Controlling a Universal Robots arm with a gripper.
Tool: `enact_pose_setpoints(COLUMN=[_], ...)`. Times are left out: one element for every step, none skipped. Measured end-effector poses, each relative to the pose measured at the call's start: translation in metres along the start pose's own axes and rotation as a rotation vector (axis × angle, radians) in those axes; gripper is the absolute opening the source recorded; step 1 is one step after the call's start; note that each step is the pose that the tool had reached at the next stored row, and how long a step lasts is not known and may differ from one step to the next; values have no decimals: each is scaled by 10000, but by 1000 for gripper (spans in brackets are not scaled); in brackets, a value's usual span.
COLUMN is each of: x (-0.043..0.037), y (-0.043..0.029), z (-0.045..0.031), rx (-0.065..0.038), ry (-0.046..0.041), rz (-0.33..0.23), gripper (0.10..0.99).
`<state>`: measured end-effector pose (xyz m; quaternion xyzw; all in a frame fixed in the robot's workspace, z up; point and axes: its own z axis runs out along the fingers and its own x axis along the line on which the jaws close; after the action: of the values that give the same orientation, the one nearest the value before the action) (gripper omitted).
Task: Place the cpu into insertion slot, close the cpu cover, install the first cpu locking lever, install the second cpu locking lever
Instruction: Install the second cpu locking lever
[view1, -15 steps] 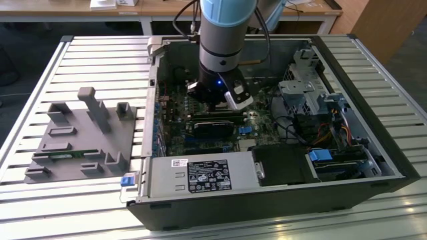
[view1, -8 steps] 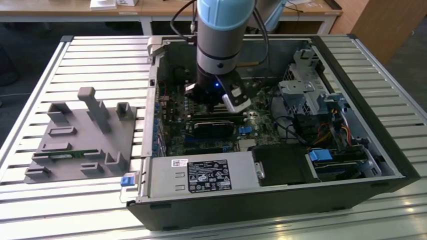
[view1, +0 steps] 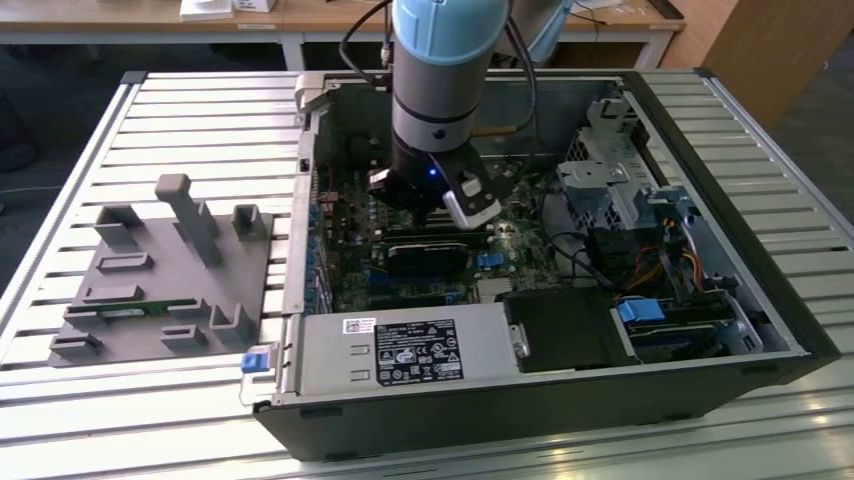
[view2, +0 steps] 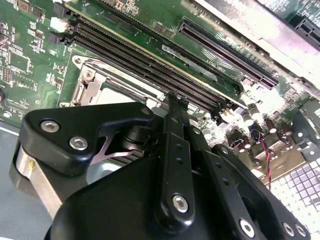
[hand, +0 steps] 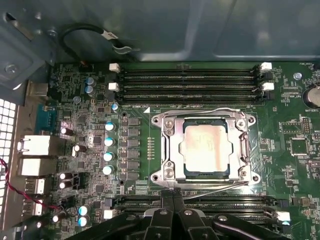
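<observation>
1. In the exterior view the arm (view1: 447, 90) reaches down into an open computer case (view1: 561, 330) that lies on its side on a slatted metal desk (view1: 160, 110).
2. The gripper (view1: 430, 215) hangs low over the green motherboard (view1: 350, 270), near the middle of the case.
3. In the first wrist view the jaws meet in a narrow black tip with no gap between them, so the gripper (hand: 172, 196) is closed and grips nothing.
4. That tip sits at the edge of the insertion slot (hand: 164, 172), right by a thin metal locking lever (hand: 220, 186) that runs along the socket's side.
5. The cpu (hand: 207, 149), its silver-grey top showing, lies flat inside the socket.
6. The cpu cover (hand: 239, 146) is down over the chip, its frame around the edges and the chip's top seen through the window.
7. A second thin lever (hand: 200, 112) runs along the opposite side of the socket, next to the memory slots (hand: 190, 80).
8. In the second wrist view the black gripper (view2: 175, 100) body hides most of the socket; a corner of the silver frame and part of the chip show beyond it.
9. On the exterior view's left, a grey fixture block (view1: 167, 280) with upright pegs rests on the desk beside the case.
</observation>
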<state>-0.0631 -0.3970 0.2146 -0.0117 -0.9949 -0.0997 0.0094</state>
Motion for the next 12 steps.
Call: enact_pose_setpoints(x=[1, 2, 2, 2, 2, 2, 2, 2, 1, 1, 1, 1], y=[-2, -3, -4, -5, -6, -7, -9, -11, -14, -15, -17, -18], z=[1, 3, 6, 9, 13, 19, 27, 39, 51, 60, 63, 64], rx=[-13, -30, -47, -61, -71, -80, -81, -82, -85, -93, -107, -122], ry=[1, 1, 1, 1, 1, 1, 2, 3, 4, 6, 7, 8], rz=[1, 1, 0, -1, -1, 0, 0, -1, 0, 0, 0, -1], gripper=[118, 118, 118, 118, 118, 118, 118, 118, 118, 118, 118, 118])
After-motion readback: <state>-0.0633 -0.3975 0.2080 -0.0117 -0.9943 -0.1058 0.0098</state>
